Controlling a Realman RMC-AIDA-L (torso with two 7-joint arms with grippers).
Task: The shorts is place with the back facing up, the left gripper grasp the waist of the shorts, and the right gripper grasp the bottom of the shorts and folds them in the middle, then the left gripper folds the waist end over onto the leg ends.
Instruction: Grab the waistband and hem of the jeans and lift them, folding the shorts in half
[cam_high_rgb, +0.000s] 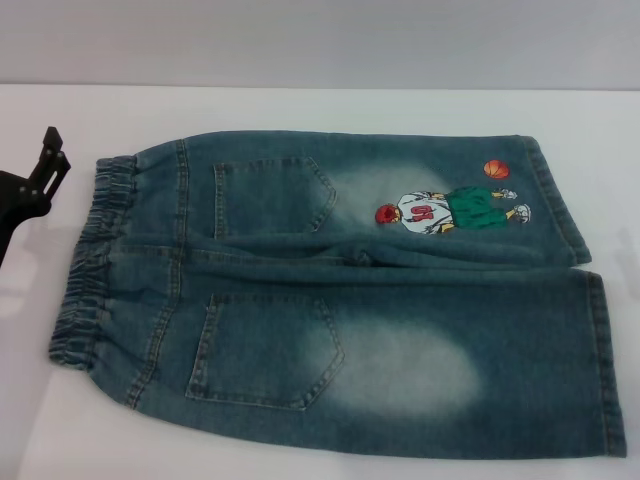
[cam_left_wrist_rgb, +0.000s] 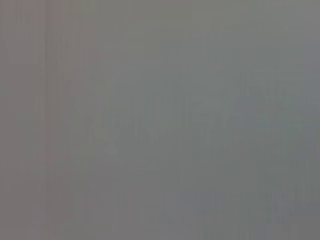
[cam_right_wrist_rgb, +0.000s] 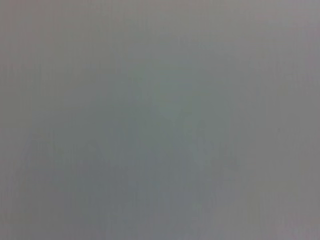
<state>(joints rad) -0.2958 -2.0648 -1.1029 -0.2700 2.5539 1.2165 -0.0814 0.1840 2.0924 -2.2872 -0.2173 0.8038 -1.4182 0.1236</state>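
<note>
At the table's left edge the left gripper (cam_high_rgb: 40, 165) shows as a black claw, holding nothing, just clear of the puckered elastic waist of the shorts (cam_high_rgb: 92, 262); how far its jaws stand apart I cannot tell. The shorts (cam_high_rgb: 350, 300) lie flat, unfolded, on the white table (cam_high_rgb: 300, 108): faded blue denim, two patch pockets up, stitched leg hems to the right. Both wrist views show only featureless grey.

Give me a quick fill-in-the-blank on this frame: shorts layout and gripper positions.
1. The shorts lie flat with their ____ pockets facing up.
2. The waist of the shorts points toward the robot's ____ side.
3. The only gripper in the head view is the ____ gripper.
4. The orange ball print is on the ____ leg.

Missing: two; left; left; far
</note>
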